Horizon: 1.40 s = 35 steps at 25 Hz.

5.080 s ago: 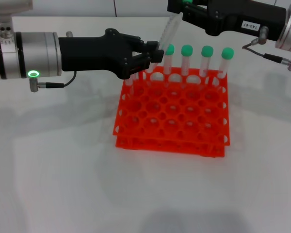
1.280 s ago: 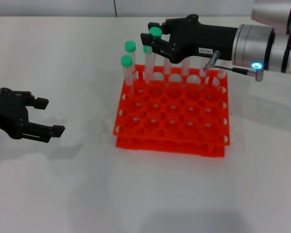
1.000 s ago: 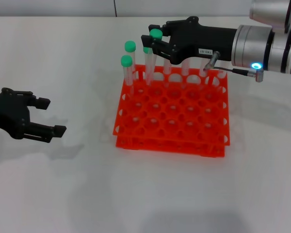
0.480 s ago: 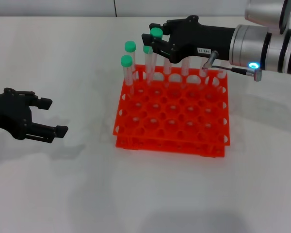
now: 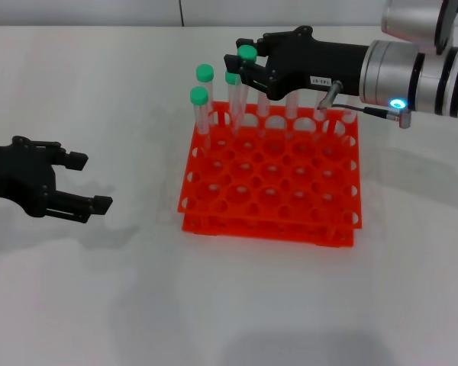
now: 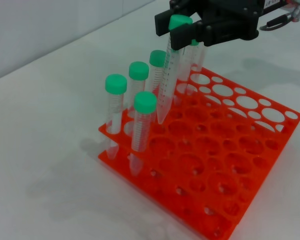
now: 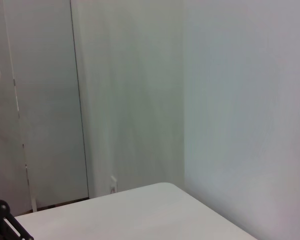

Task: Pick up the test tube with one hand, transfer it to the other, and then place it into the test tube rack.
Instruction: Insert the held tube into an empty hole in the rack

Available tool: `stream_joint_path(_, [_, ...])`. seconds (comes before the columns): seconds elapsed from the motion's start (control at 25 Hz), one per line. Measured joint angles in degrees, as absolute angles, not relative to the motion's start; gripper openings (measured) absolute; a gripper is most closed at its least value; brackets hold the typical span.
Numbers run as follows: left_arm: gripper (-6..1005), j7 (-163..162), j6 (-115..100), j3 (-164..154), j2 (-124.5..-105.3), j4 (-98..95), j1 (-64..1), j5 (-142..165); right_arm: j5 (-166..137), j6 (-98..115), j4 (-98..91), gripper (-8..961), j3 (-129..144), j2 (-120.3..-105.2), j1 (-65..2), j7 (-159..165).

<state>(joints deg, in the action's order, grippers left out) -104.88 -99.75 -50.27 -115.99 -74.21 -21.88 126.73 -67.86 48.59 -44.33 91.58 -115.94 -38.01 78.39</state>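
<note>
Our right gripper (image 5: 240, 65), the black two-fingered one with the small white printed label on its body, reaches in over the far edge of the rack and is clamped on the slender clear plastic test tube with the round green cap (image 6: 169, 75). We hold it just under the cap, and it hangs slightly tilted, its pointed tip above a hole near the far left corner, not yet down in the rack. The bright orange plastic two-tier test tube rack (image 5: 290, 198) sits in the middle of the white table (image 5: 237, 305). Four other green-capped tubes (image 6: 140, 100) stand upright in holes close beside the held tube, clustered at that same corner, so room around the tip is tight. The remaining holes toward the near and right edges are open. Our left gripper (image 5: 80, 181), plain black with no label, hovers low over the table well apart from the rack on its left side, fingers spread and holding nothing. Bare table surface lies between it and the rack's left edge.
</note>
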Motion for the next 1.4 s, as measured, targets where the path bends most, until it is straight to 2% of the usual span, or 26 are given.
stream_joint_path(1.4, [885,-104.2,-99.5,-50.3,-116.01,-73.2,-22.4,126.7,-67.4,46.9,-42.3,298,94.5,-116.19,-39.0,78.3])
